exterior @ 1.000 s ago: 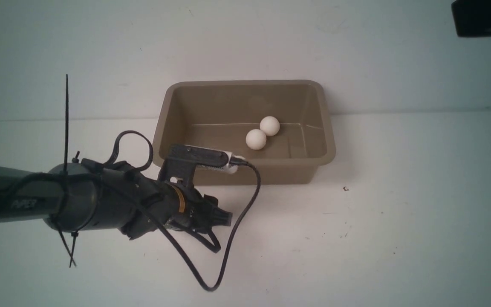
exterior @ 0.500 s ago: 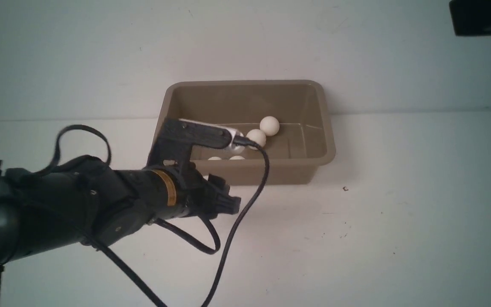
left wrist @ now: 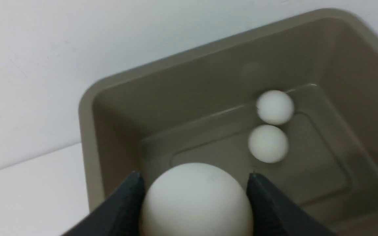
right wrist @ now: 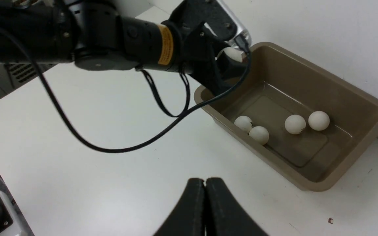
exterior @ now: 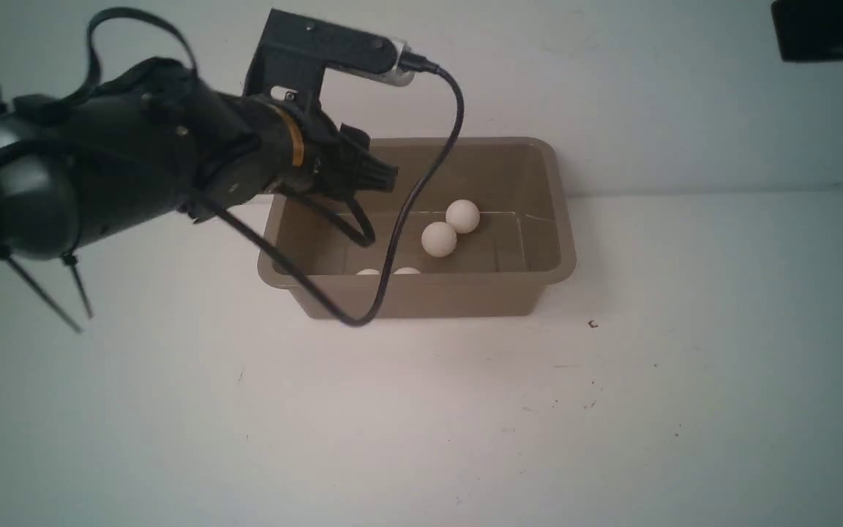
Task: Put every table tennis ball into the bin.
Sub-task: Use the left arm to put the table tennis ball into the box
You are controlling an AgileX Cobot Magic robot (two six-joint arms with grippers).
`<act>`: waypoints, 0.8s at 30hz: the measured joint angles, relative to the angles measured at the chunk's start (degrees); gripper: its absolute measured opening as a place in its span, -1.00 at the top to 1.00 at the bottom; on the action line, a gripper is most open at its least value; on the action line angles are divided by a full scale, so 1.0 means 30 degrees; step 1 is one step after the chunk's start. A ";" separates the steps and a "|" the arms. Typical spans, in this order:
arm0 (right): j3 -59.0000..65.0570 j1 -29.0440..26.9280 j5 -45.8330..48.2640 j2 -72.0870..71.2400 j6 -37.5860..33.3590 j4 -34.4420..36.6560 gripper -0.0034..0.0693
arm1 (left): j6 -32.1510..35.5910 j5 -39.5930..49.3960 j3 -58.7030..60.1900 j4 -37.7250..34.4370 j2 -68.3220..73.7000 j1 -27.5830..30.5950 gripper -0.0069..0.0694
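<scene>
Four balls (right wrist: 295,124) lie in the bin (exterior: 564,219) at the table's (exterior: 612,410) far edge; left fingers (left wrist: 120,213) clasp the fifth ball (left wrist: 197,200) above its left end, undropped. The right fingers (right wrist: 192,203) are clenched, empty.

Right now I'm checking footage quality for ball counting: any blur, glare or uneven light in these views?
Front view: fairly sharp, no glare, table dimmer and bluer toward the edges. Left wrist view: soft throughout, held ball looming large. Right wrist view: clearest, bin evenly lit.

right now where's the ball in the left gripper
Left wrist view: the ball is clamped in the left gripper, above the bin's left end, with two balls on the floor below.
</scene>
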 joint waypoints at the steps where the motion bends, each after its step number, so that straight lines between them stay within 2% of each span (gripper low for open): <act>1: 0.0000 0.0000 0.0000 0.0000 0.0000 0.0000 0.95 | 0.0194 0.0360 -0.0668 0.0092 0.0718 0.0000 -0.10; 6: 0.0000 0.0000 0.0000 0.0000 0.0000 0.0000 0.95 | 0.0659 0.0787 -0.2659 0.0056 0.3229 0.0000 -0.10; 12: 0.0000 0.0000 0.0000 0.0000 0.0000 0.0000 0.95 | 0.0659 0.0810 -0.2984 0.0056 0.5110 0.0000 -0.10; 24: 0.0000 0.0000 0.0000 0.0000 -0.0015 0.0000 0.95 | 0.0561 0.0793 -0.3003 0.0056 0.5783 0.0000 -0.11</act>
